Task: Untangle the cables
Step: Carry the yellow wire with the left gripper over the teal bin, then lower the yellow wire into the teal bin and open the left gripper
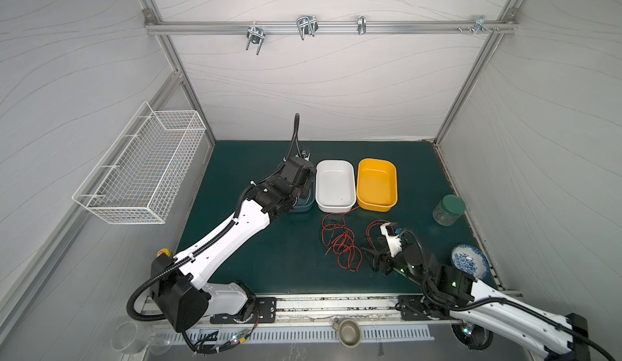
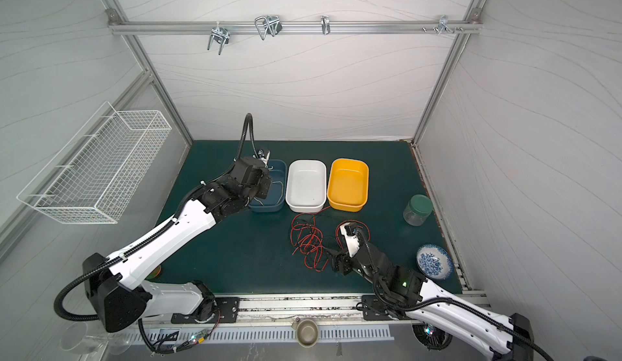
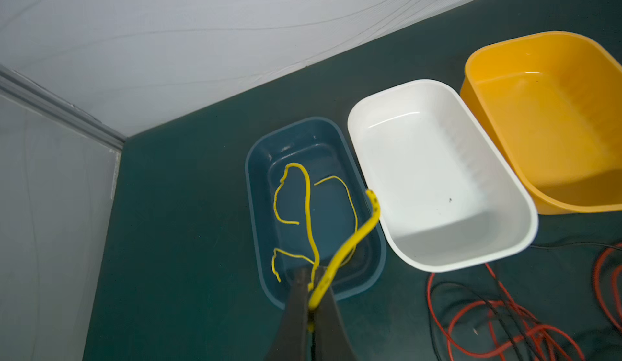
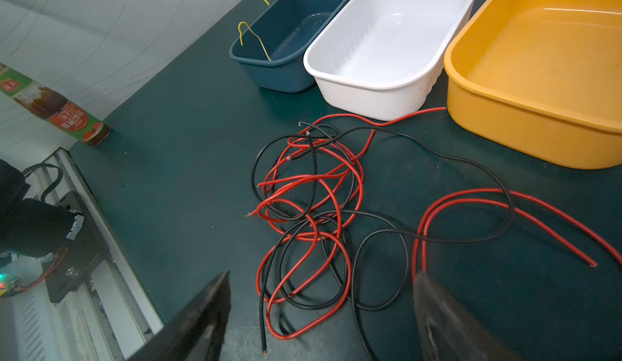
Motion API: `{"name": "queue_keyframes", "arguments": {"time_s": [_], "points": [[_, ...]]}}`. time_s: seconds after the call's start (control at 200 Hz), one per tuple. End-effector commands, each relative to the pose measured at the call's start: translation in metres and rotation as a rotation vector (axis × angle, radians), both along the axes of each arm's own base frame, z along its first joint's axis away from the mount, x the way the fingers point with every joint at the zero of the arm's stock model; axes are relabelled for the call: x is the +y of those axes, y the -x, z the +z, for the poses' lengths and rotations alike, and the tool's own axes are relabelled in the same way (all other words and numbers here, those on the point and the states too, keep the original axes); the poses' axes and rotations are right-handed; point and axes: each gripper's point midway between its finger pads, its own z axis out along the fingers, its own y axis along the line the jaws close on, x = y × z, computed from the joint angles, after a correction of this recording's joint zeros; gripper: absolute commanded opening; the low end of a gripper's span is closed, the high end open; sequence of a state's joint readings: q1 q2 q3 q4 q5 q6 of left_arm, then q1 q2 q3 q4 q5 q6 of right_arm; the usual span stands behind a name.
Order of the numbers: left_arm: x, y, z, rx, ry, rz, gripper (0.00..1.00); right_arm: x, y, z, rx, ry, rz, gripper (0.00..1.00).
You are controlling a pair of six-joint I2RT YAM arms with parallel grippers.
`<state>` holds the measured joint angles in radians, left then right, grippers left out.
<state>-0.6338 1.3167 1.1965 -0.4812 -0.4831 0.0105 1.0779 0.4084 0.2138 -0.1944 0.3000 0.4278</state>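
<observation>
Left gripper (image 3: 311, 275) pinches a yellow cable (image 3: 374, 206) over the blue tub (image 3: 251, 191). Right gripper (image 4: 319, 309), jaws spread, hovers above the red-black tangle (image 4: 292, 180) on the bench (image 4: 175, 161).

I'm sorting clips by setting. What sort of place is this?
Most likely a robotics lab test cell: white panel walls on an aluminium frame, two white-and-black robot arms bolted to a metal rail beside a dark green mat, and tangled red and black wires on it.
</observation>
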Motion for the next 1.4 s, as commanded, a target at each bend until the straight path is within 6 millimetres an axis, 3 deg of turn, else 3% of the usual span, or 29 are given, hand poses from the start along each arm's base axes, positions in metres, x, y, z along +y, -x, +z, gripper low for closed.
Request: {"name": "queue_keyframes", "arguments": {"time_s": [0.0,0.23,0.635,1.015,1.396], "points": [[-0.005,-0.025,0.021,-0.152,-0.015,-0.025,0.0,0.004,-0.002,0.007,-0.026,-0.021,0.012,0.85],[-0.012,-0.038,-0.024,-0.11,-0.115,-0.064,0.0,0.006,-0.002,0.007,-0.027,-0.019,0.02,0.86],[0.005,-0.067,-0.081,-0.043,-0.289,0.022,0.0,0.008,-0.003,0.006,-0.032,-0.019,0.022,0.86],[0.006,-0.064,-0.137,0.094,-0.305,0.016,0.0,0.009,-0.003,0.006,-0.033,-0.015,0.025,0.86],[0.005,-0.06,-0.162,0.166,-0.284,0.004,0.0,0.008,-0.003,0.005,-0.033,-0.011,0.024,0.87]]}}
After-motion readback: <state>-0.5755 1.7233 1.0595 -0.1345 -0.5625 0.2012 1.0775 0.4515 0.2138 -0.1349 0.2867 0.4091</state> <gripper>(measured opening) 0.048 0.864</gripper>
